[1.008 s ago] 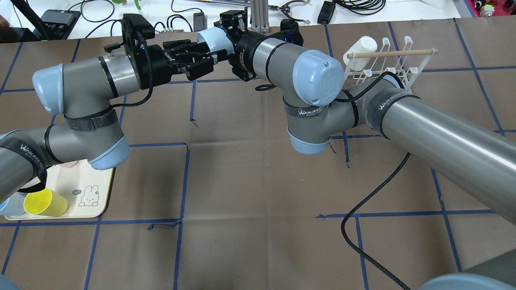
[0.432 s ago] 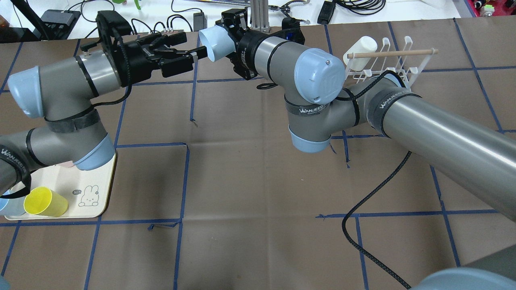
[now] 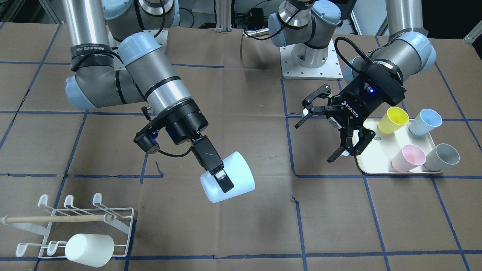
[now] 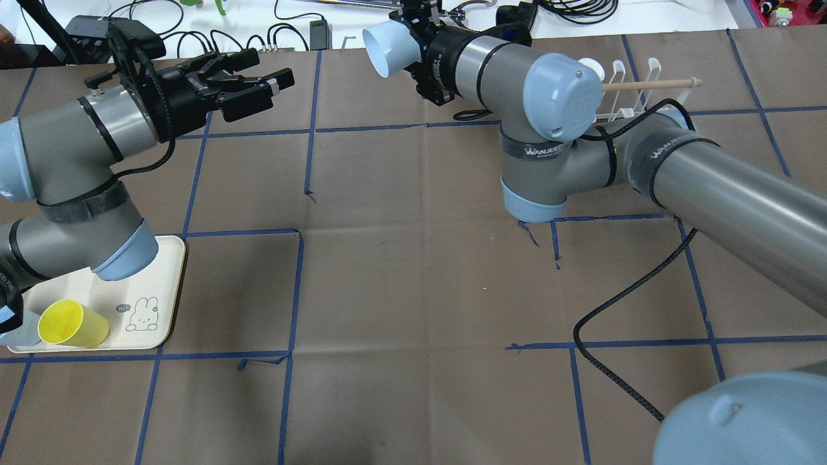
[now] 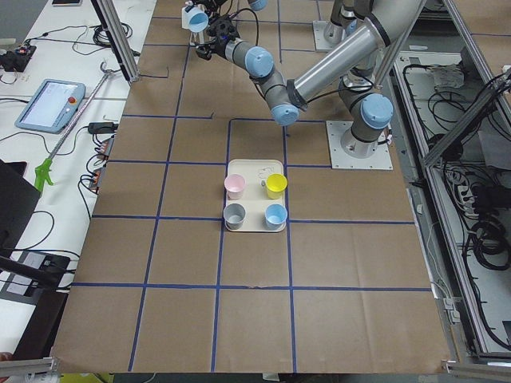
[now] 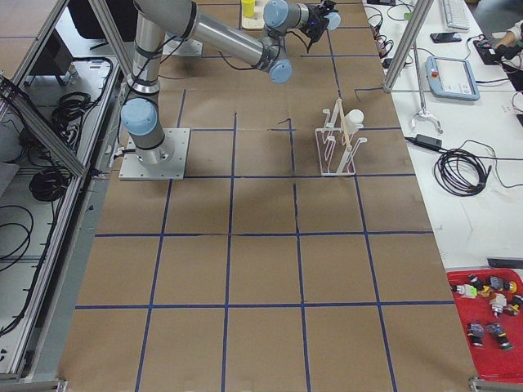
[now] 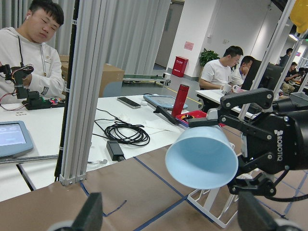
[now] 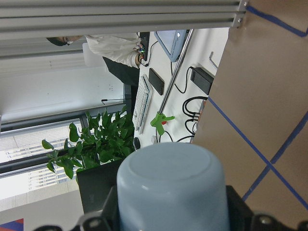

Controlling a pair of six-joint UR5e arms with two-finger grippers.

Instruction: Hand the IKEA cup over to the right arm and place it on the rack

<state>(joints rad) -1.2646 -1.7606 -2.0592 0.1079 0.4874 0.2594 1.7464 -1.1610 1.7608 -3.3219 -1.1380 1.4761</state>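
My right gripper (image 3: 225,183) is shut on a light-blue IKEA cup (image 3: 230,181) and holds it on its side above the table. The cup also shows in the overhead view (image 4: 386,50), mouth towards the left arm. My left gripper (image 3: 315,141) is open and empty, well apart from the cup, high above the table. In the left wrist view the cup (image 7: 202,161) faces me in the right gripper (image 7: 269,139). The white wire rack (image 3: 67,226) with its wooden dowel stands at the table's far right corner (image 4: 643,97), partly hidden by the right arm.
A white cup (image 3: 89,245) hangs on the rack. A cream tray (image 3: 371,163) holds yellow (image 3: 393,119), blue (image 3: 424,121), pink (image 3: 408,158) and grey (image 3: 441,157) cups under the left arm. The right arm's cable (image 4: 620,303) trails over the table.
My left gripper has drawn back to the left, away from the cup, and stands open. The right arm has carried the cup to the right and further out.
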